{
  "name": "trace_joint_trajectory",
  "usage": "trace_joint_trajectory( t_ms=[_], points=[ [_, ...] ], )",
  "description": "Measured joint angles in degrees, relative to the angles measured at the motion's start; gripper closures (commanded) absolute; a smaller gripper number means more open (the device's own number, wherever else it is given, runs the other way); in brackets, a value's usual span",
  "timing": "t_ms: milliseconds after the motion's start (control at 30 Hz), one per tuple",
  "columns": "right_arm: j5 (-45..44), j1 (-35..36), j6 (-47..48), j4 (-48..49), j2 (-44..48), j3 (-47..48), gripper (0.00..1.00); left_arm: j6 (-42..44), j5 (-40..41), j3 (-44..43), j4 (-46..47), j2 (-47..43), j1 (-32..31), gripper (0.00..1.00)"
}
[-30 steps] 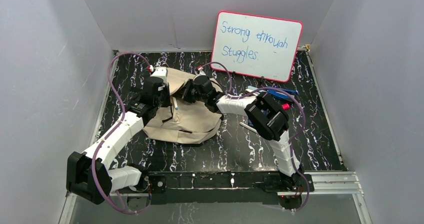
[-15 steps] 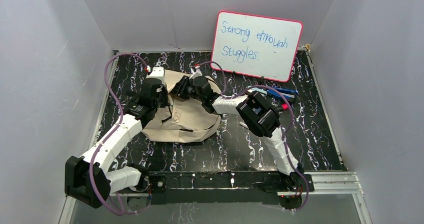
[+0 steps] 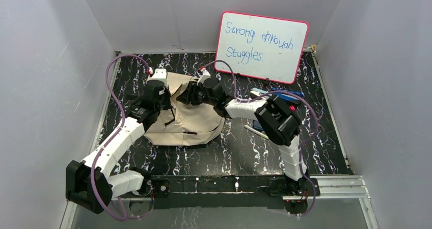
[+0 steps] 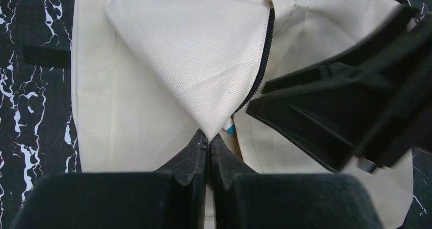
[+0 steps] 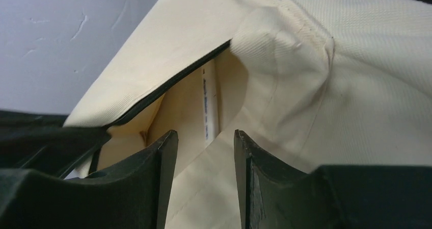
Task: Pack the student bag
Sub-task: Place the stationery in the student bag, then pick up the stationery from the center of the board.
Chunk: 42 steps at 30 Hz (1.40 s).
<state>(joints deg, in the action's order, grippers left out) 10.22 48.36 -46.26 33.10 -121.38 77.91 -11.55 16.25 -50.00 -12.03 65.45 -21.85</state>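
Observation:
The beige student bag (image 3: 189, 121) lies on the black marbled table. My left gripper (image 4: 209, 140) is shut on the tip of the bag's flap (image 4: 193, 50) and holds it lifted, so the dark zipper edge gapes. My right gripper (image 5: 206, 137) stands open at the mouth of that pocket with nothing between its fingers. A white pen (image 5: 209, 99) lies inside the pocket just beyond the fingertips. From above, the left gripper (image 3: 163, 97) and the right gripper (image 3: 187, 94) meet over the bag's far half. In the left wrist view the right gripper (image 4: 346, 101) fills the right side.
A pink-framed whiteboard (image 3: 261, 46) leans on the back wall. Blue items (image 3: 279, 93) lie to the right of the bag, partly behind the right arm, and a thin pen (image 3: 253, 131) lies on the table near that arm. Grey walls close in on three sides.
My right gripper's jaws have gone from shut to open at the pocket mouth, and the right arm's elbow has swung back to the right. The left gripper still holds the flap.

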Motion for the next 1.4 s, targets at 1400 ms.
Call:
trace_joint_trajectory(
  t_ms=[1400],
  points=[
    [-18.18,-11.52,44.04,-69.44,34.73,-19.82,0.37,0.02,-2.82,0.00,-0.07,1.84,0.33,1.00]
  ],
)
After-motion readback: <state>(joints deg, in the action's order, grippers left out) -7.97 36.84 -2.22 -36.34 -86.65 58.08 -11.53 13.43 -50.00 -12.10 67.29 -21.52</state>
